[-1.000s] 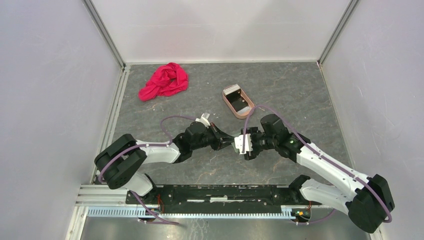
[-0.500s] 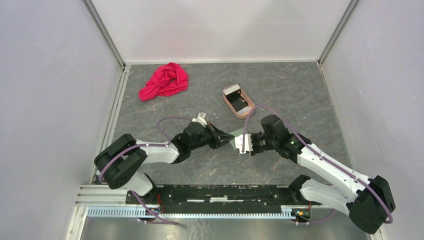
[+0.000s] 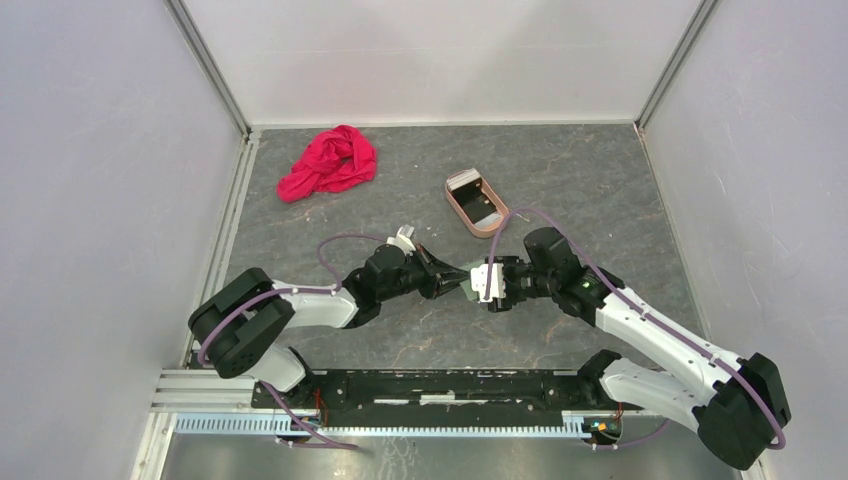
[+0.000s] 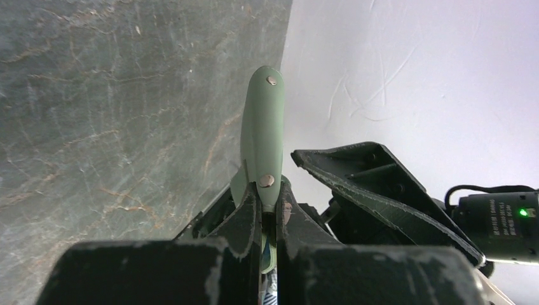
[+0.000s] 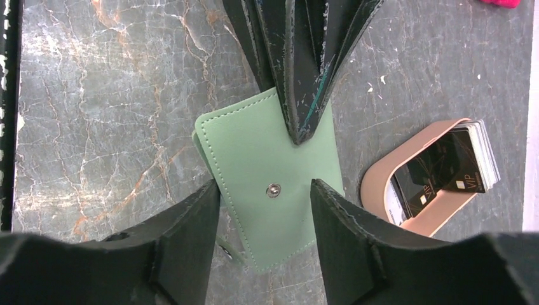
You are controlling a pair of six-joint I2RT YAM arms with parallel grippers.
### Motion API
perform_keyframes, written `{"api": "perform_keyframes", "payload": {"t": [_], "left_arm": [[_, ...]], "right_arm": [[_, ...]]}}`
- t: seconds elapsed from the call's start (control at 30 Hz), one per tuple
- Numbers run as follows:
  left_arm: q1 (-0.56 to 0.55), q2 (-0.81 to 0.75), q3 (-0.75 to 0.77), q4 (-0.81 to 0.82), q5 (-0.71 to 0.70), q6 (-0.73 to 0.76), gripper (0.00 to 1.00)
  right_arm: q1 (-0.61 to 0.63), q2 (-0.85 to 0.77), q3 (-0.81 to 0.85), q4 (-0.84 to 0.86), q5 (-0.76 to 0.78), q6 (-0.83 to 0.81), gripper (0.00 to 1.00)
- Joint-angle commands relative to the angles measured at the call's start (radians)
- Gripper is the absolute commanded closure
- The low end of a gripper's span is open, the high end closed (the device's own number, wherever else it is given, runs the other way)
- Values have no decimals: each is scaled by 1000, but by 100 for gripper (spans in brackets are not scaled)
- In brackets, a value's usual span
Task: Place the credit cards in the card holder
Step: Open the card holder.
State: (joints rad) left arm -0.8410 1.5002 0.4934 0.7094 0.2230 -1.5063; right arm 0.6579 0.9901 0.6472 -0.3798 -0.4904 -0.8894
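The card holder [image 5: 267,171], a sage-green wallet with a snap button, is held above the table, and my left gripper [image 4: 266,190] is shut on its edge. In the left wrist view the card holder [image 4: 262,133] stands edge-on, sticking up from the fingers. My right gripper [image 5: 266,194] is open; its fingers frame the wallet's free end without pinching it. In the top view, the left gripper [image 3: 452,279] and right gripper [image 3: 481,284] meet at mid-table. The credit cards [image 5: 448,166], dark with a pale one behind, stand in a pinkish-tan tray [image 5: 376,185].
The tray [image 3: 462,216] with the cards [image 3: 480,200] sits behind the grippers, toward the back of the table. A crumpled red cloth [image 3: 330,162] lies at the back left. White walls enclose the table on three sides.
The right gripper has stayed at the wallet's free end, its fingers now less wide apart. The left gripper keeps its hold and has barely shifted.
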Motion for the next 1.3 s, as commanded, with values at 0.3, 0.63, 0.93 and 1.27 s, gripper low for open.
{"api": "perform_keyframes", "payload": {"t": [0.3,0.63,0.93,1.27], "left_arm": [[-7,51,-37,213,69,-141,97],[10,60,-64,227,89,-98,50],[47,-46,-142,312,160,135,9],[3,-535,-127,-289,-14,730,0]], "right_arm": [[-2,-1,20,81,58,14,51],[-36,-32,20,37,-60,43,100],[-186,-44,-41,156,-265,252,100],[-285,-15,-108,330,-395,486,100]]}}
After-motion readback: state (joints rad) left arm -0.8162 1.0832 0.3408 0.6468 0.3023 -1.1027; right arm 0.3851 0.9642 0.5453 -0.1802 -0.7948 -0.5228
